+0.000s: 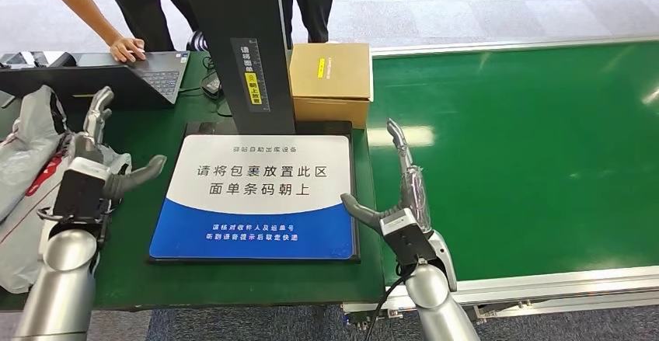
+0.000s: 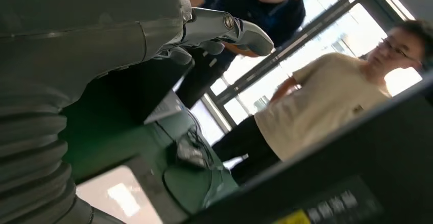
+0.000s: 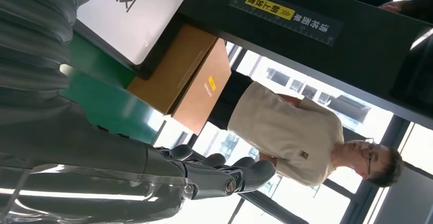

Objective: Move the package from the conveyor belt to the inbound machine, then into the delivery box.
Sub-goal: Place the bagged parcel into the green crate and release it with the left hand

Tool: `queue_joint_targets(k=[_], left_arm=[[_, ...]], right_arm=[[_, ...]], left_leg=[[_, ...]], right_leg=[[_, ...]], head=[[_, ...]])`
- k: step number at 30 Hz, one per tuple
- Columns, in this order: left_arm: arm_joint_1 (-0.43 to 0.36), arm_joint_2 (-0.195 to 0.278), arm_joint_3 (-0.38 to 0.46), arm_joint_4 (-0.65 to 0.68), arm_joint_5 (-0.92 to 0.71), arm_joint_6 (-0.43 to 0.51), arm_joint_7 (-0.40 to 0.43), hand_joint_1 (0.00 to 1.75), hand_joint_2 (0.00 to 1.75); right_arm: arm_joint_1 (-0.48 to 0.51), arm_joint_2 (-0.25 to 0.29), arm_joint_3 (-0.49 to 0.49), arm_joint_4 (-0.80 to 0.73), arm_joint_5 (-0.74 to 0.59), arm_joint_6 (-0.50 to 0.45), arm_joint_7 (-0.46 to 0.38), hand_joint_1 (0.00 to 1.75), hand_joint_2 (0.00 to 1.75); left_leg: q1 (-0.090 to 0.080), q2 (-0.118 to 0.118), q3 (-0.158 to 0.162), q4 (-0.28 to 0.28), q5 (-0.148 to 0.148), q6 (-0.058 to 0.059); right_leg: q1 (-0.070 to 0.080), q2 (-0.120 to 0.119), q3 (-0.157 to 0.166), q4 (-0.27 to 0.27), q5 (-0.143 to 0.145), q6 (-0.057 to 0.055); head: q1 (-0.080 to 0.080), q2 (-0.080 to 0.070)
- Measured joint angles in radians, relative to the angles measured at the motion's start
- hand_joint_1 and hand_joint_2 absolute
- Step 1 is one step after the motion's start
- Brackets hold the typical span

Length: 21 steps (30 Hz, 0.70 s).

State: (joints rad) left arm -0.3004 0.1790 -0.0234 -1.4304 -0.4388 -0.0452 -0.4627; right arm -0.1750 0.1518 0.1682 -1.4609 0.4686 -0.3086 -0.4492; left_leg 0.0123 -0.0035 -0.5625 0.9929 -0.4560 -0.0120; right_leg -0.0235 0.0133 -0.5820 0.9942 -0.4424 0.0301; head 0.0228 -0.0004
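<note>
Both hands empty, left hand (image 1: 95, 172) and right hand (image 1: 402, 210) fingers spread, flanking bare scanner pad (image 1: 260, 193) at centre; green conveyor belt (image 1: 528, 154) right bare, cardboard box (image 1: 329, 83) upper centre; either awaiting a package or cycle finished.

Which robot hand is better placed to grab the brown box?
Probably the right hand. It is open at the edge of the green belt, nearer the cardboard box. The left hand is open too, but beyond the scanner pad.
</note>
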Motion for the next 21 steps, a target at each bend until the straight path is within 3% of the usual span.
queue_joint_targets(k=[9, 21], left_arm=[[0.113, -0.061, -0.080, -0.069, -0.032, -0.032, -0.016, 0.00, 1.75], [0.117, -0.142, -0.100, -0.014, -0.032, -0.050, -0.028, 0.00, 1.75]], right_arm=[[-0.037, 0.000, 0.003, 0.080, 0.002, 0.003, 0.002, 0.00, 1.75], [-0.090, 0.018, 0.024, 0.221, 0.006, -0.003, -0.017, 0.00, 1.75]], left_leg=[[0.000, -0.001, 0.000, 0.000, 0.000, 0.000], [0.000, -0.001, 0.000, 0.000, 0.000, 0.000]], right_leg=[[0.000, 0.000, 0.001, 0.000, 0.000, 0.000], [0.000, 0.000, 0.000, 0.000, 0.000, 0.000]], head=[[0.000, 0.000], [0.000, 0.000]])
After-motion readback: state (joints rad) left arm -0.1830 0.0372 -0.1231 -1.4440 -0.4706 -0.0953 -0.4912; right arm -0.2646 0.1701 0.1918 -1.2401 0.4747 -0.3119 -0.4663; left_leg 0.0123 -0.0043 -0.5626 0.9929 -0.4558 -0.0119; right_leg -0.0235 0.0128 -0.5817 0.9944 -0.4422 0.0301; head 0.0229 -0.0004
